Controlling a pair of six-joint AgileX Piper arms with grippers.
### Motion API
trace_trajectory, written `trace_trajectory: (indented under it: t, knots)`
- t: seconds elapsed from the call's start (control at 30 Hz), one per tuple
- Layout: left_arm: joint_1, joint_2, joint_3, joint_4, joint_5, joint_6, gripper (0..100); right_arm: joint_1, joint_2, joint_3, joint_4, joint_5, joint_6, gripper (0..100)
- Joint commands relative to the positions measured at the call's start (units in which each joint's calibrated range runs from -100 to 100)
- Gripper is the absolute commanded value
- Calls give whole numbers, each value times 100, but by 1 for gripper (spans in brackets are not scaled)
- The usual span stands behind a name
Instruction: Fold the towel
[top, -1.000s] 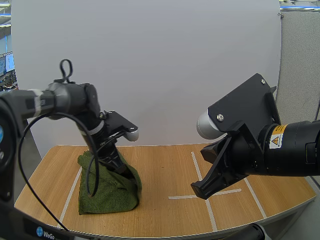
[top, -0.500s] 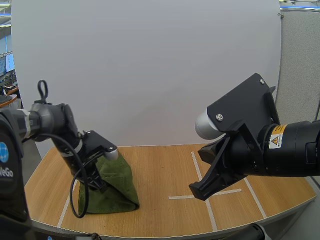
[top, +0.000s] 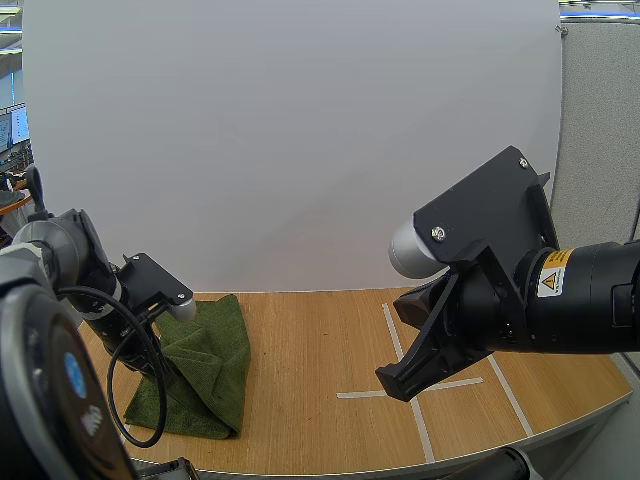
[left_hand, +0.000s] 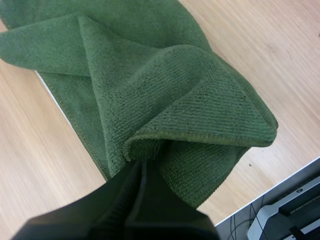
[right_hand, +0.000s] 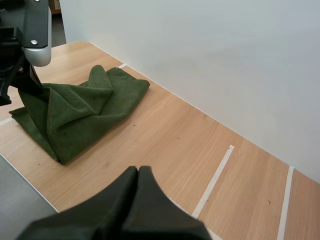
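- The green towel (top: 205, 355) lies rumpled on the left part of the wooden table (top: 320, 335). It reaches from near the white back wall toward the front edge.
- It is partly folded, with one layer doubled over another. A raised ridge runs across the middle, and a rounded folded corner sits close to the table's edge (clearest from the left wrist).
- The left gripper (left_hand: 141, 167) is down at the towel. Its fingers are drawn together on a pinched fold of the cloth, which bunches up right at the tips.
- In the right wrist view, the left arm stands at the towel's left side, touching the cloth there.
- The right gripper (right_hand: 137, 175) hangs in the air over the right half of the table, well apart from the towel. Its fingers lie pressed together as one dark wedge with nothing between them.
- Strips of white tape (top: 398, 335) mark the table below the right gripper, crossing each other there. Another strip runs along the towel's left side (partly under the cloth).
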Motion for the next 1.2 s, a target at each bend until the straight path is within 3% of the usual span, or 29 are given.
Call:
trace_trajectory:
  t: [0.0,0.27,0.63,0.8,1.03,1.17]
  knots:
    - [77,-43,36,-183,-222,68,0,11,-30,15,38,0,-40,0]
    - [290,-43,36,-207,-542,155,0,11,-30,15,38,0,-40,0]
    - [923,34,36,-564,-582,807,0,11,-30,15,38,0,-40,0]
    - [1139,458,212,-733,-620,1064,0,11,-30,15,38,0,-40,0]
    - [1192,726,218,-914,-655,1145,0,11,-30,15,38,0,-40,0]
    - [1192,637,218,-1111,-876,1145,18,11,-30,15,38,0,-40,0]
